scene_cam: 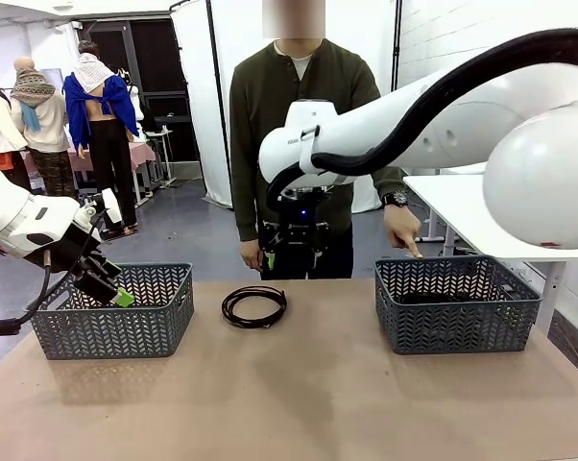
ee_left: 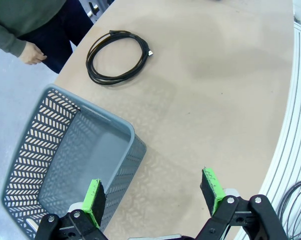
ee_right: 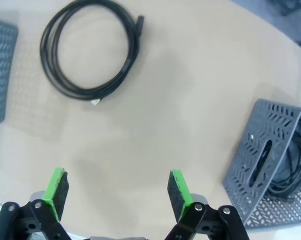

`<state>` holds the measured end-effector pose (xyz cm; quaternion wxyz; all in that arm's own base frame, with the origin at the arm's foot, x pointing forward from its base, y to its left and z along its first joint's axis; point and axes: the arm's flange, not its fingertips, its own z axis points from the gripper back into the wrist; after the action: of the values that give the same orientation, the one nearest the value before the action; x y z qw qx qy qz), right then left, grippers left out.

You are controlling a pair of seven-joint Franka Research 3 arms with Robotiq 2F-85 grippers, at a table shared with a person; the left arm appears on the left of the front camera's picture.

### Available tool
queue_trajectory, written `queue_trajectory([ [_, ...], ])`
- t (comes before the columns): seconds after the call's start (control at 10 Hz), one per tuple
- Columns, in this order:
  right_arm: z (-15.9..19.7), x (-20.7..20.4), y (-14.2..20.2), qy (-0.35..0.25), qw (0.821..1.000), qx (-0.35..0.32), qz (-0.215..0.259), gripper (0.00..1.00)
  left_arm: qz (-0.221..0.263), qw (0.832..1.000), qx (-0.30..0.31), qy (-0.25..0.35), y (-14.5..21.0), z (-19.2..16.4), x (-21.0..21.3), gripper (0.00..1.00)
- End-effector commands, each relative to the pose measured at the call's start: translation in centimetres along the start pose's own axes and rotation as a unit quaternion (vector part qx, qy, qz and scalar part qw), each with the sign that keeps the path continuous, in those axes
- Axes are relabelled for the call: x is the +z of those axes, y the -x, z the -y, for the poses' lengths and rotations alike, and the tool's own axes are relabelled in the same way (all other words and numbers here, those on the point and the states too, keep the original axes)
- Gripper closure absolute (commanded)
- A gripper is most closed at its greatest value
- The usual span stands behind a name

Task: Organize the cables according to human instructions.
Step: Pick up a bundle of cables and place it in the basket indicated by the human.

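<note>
One coiled black cable (scene_cam: pixel 254 306) lies flat on the bench (scene_cam: pixel 299 403), between two grey lattice baskets. The person's hand (scene_cam: pixel 402 229) points at the right basket (scene_cam: pixel 455 303), which already holds cable loops, their number unclear. The left basket (scene_cam: pixel 116 311) looks empty. The right claw (ee_right: pixel 115 192) hangs above the bench near the coil, jaws wide apart and holding nothing. The left claw (ee_left: pixel 153 197), also spread and empty, sits over the left basket's edge. A good pickup would likely come straight down over one side of the coil, pinching all loops together so none spill.
</note>
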<state>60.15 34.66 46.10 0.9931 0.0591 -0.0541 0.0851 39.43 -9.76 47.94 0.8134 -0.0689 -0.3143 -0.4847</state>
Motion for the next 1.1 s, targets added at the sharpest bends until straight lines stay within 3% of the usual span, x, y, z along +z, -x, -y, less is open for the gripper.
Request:
queue_trajectory([
  [0.0, -1.3, -1.3, -2.0, 0.026, 0.999, -0.039, 0.0, 0.0, 0.003, 1.0, 0.004, 0.004, 0.4, 0.1, -0.1, 0.0],
  [0.6, 0.6, -7.1, -3.3, 0.016, 0.991, -0.133, 0.02, 0.0, 0.003, 1.0, 0.004, 0.004, 0.4, 0.1, -0.1, 0.0],
  [1.0, 1.1, -8.0, -3.4, 0.017, 0.991, -0.129, 0.012, 0.0, 0.003, 1.0, 0.004, 0.004, 0.4, 0.1, -0.1, 0.0],
])
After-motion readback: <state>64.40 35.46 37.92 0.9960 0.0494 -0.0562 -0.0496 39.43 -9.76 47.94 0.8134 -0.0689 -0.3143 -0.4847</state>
